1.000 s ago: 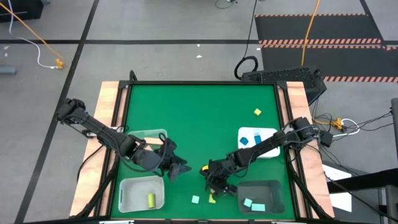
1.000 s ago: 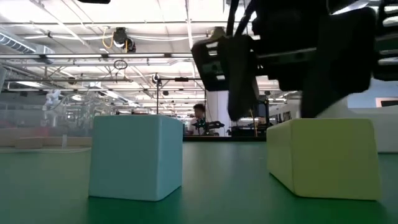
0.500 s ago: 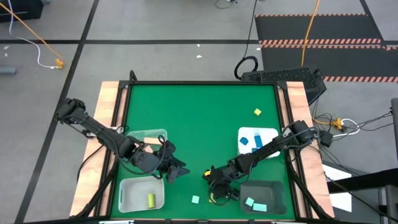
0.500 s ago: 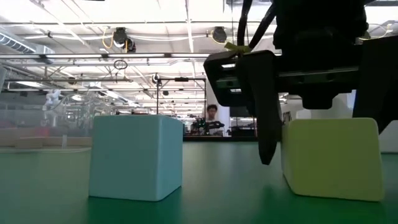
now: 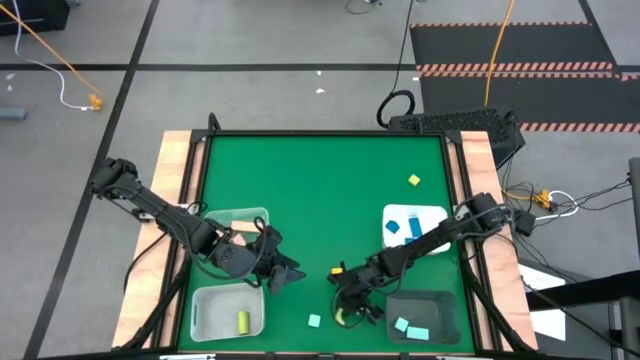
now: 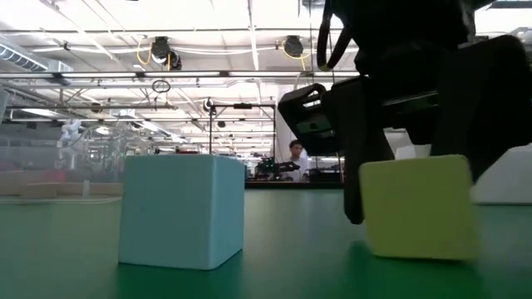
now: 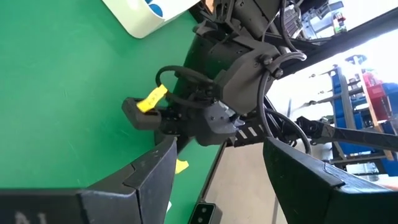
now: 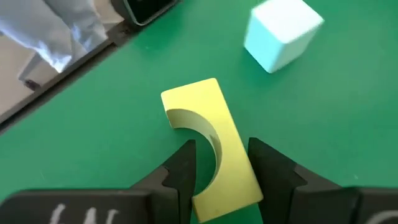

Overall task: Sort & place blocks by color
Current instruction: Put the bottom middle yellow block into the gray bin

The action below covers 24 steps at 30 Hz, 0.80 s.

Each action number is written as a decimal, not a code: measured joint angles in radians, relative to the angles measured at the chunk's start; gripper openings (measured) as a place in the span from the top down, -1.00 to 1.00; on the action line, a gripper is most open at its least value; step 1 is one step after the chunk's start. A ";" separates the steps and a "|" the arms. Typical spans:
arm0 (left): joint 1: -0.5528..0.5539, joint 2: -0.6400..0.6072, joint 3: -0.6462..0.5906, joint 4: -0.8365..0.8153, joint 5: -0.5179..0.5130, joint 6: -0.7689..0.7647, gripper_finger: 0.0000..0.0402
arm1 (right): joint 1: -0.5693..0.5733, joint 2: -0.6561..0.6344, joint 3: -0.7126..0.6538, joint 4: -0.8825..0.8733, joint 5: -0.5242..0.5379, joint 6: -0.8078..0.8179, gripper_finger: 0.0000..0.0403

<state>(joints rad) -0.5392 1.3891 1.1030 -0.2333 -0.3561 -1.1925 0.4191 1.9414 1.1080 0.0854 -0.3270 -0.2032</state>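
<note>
Near the table's front edge my right gripper [image 8: 219, 163] pinches the yellow-green arch block [image 8: 212, 145] between both fingers, on the green table [image 5: 320, 190]; a light teal cube [image 6: 182, 210] stands just beside it, apart; the dark tray [image 5: 437, 305] lies close by; my left gripper [image 5: 290, 273] waits with fingers spread beside the clear tray [image 5: 262, 213], holding nothing.
</note>
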 joint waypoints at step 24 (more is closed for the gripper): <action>0.048 0.000 0.000 0.077 -0.184 0.333 -0.20 | -0.154 -0.498 -0.001 -0.269 0.575 0.104 0.46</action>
<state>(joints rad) -0.4911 1.3895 1.1030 -0.1561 -0.5399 -0.8595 0.2648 1.4438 1.1069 -0.1839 0.2485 -0.0992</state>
